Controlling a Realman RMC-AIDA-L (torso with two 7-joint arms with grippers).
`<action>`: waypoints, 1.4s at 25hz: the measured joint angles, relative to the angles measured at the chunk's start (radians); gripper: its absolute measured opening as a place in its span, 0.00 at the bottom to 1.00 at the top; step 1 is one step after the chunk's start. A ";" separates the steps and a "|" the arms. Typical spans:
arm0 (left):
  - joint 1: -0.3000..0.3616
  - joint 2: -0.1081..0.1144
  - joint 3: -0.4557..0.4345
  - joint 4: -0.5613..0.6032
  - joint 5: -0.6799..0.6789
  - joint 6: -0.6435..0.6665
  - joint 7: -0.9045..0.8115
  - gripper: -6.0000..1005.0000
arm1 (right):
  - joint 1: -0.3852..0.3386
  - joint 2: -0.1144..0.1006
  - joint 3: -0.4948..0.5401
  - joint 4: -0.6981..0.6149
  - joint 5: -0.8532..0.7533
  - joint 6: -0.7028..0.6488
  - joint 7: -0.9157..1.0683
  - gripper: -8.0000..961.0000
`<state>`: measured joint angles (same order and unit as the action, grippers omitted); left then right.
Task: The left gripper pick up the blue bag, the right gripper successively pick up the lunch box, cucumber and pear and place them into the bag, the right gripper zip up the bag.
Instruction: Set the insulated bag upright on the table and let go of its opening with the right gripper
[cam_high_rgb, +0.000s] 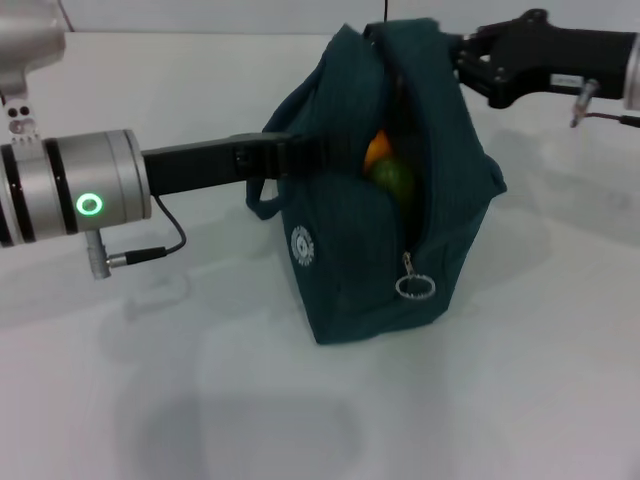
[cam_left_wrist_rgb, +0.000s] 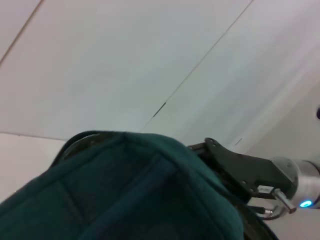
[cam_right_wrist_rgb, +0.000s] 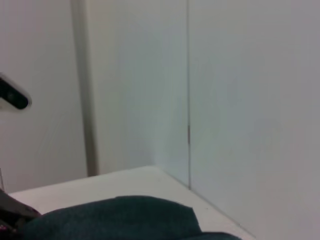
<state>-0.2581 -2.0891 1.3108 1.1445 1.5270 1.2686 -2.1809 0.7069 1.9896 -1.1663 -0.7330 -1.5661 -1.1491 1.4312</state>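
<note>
The blue bag (cam_high_rgb: 360, 270) stands upright mid-table with its zip open; it also shows in the left wrist view (cam_left_wrist_rgb: 125, 195) and the right wrist view (cam_right_wrist_rgb: 115, 220). In the opening I see the orange pear (cam_high_rgb: 377, 147) above the green cucumber (cam_high_rgb: 393, 180). The lunch box is not in view. The ring zipper pull (cam_high_rgb: 415, 287) hangs low at the front end of the zip. My left gripper (cam_high_rgb: 305, 155) reaches in from the left and is shut on the bag's left edge. My right gripper (cam_high_rgb: 458, 55) is against the bag's top right; it shows behind the bag in the left wrist view (cam_left_wrist_rgb: 216, 152).
The bag stands on a white table (cam_high_rgb: 150, 380). A white wall rises behind it. One loop handle (cam_high_rgb: 262, 200) hangs on the bag's left side below my left arm.
</note>
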 joint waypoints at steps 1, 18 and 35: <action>0.002 0.000 0.000 0.000 0.000 0.001 0.000 0.05 | 0.014 0.002 0.000 0.011 -0.009 0.005 0.000 0.09; 0.022 0.005 -0.031 -0.073 -0.022 0.006 0.022 0.05 | 0.045 0.023 -0.011 0.037 -0.052 0.069 -0.012 0.15; 0.022 0.006 -0.032 -0.114 -0.026 0.009 0.026 0.05 | -0.003 0.027 -0.015 0.017 -0.036 0.039 -0.012 0.23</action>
<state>-0.2356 -2.0831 1.2793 1.0308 1.5013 1.2780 -2.1551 0.7040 2.0171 -1.1816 -0.7157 -1.6017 -1.1105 1.4190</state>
